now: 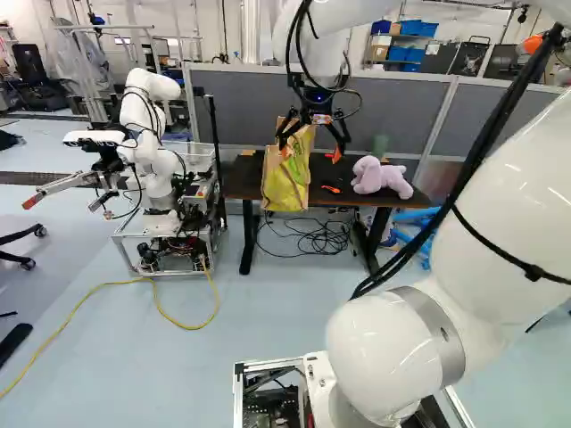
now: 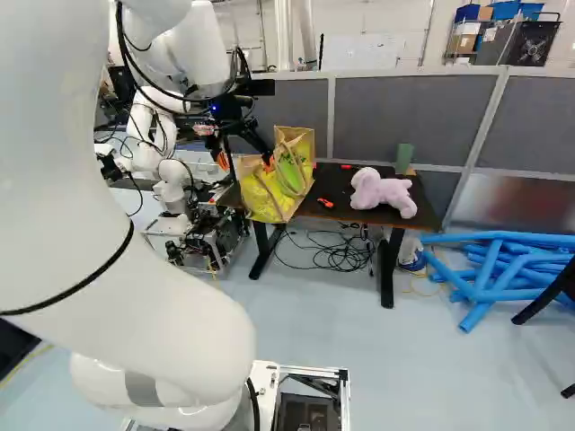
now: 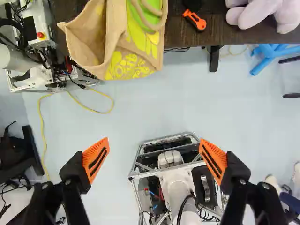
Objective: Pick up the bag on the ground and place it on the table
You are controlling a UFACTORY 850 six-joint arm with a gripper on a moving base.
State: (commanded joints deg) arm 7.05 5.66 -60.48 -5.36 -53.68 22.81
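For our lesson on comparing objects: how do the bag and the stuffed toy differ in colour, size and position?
The bag is tan with yellow-green print; the stuffed toy is pale purple. The bag stands taller than the toy. The bag juts past the front edge of the table, while the toy sits within it. Both look soft.

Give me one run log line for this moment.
Bag: on table, at the edge | gripper: jaws open, clear of bag | plush toy: on table | next: probably grasp bag
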